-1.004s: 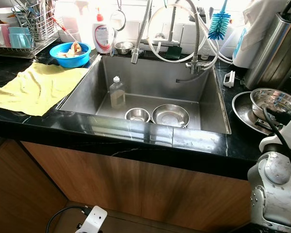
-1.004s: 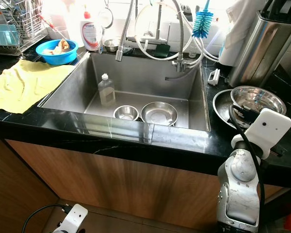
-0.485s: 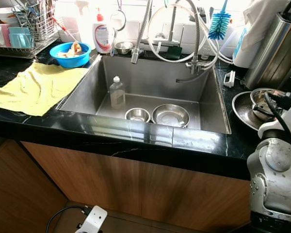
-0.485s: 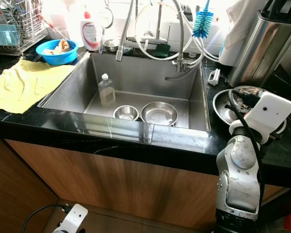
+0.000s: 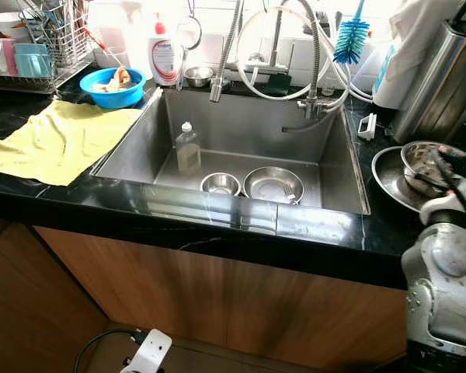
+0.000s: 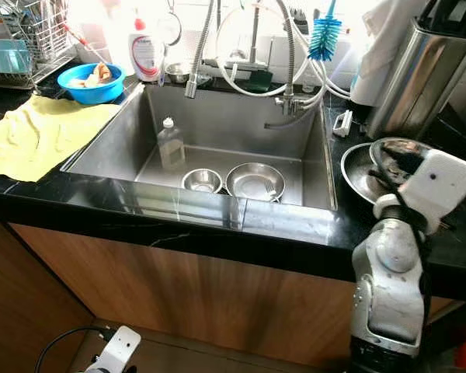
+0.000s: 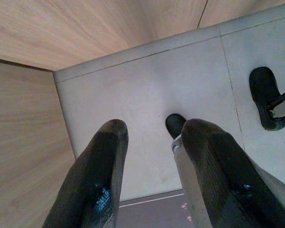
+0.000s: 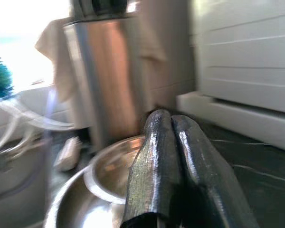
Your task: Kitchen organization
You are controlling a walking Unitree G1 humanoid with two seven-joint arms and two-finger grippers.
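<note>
Your right claw (image 8: 173, 142) has its fingers pressed together, holding nothing, poised over the steel bowl (image 5: 431, 162) at the right edge of the frame. That bowl sits in a steel plate (image 5: 388, 180) on the black desk (image 5: 326, 225). Your left claw (image 7: 152, 152) is spread, hanging low over the floor (image 7: 147, 80). Mid-frame, the sink (image 5: 252, 128) holds two bowls (image 5: 273, 185) and a clear bottle (image 5: 188, 148).

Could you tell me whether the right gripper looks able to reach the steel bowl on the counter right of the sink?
Probably yes: the right gripper, fingers shut, is close to the steel bowl with nothing between them.
</note>
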